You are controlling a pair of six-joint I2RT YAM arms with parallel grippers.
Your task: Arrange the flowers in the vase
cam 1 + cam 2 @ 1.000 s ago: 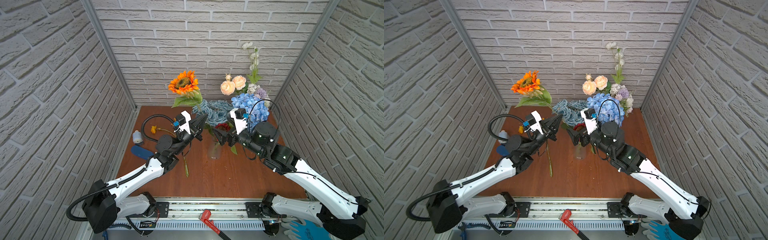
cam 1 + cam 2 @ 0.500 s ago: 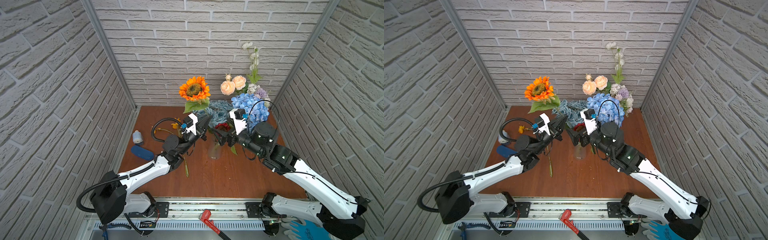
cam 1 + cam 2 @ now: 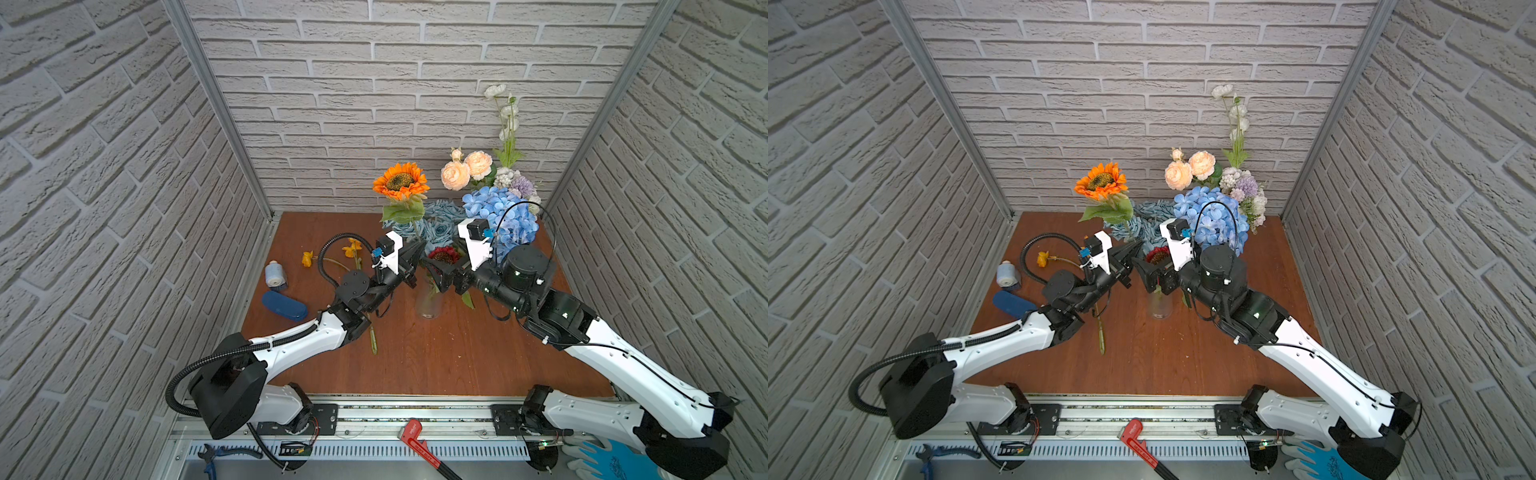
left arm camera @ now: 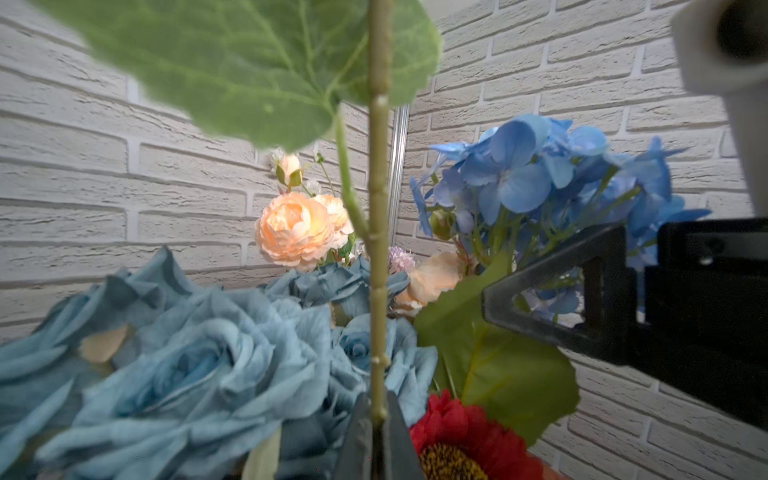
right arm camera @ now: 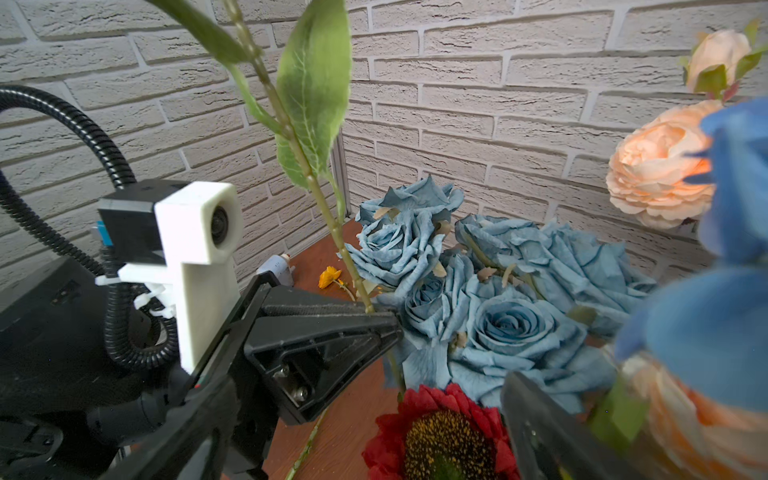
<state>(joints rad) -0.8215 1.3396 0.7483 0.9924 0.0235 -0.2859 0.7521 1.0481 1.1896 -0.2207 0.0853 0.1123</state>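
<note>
Orange sunflower (image 3: 401,181) now nearer the vase (image 3: 428,301)

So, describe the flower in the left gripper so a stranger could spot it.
Against the back brick wall, left of the other blooms, stands an orange sunflower, stem pinched in the shut left gripper. It is the only big orange bloom; the red sunflower sits lower.

Red sunflower (image 3: 444,254) over the vase (image 3: 429,301) mouth
</note>
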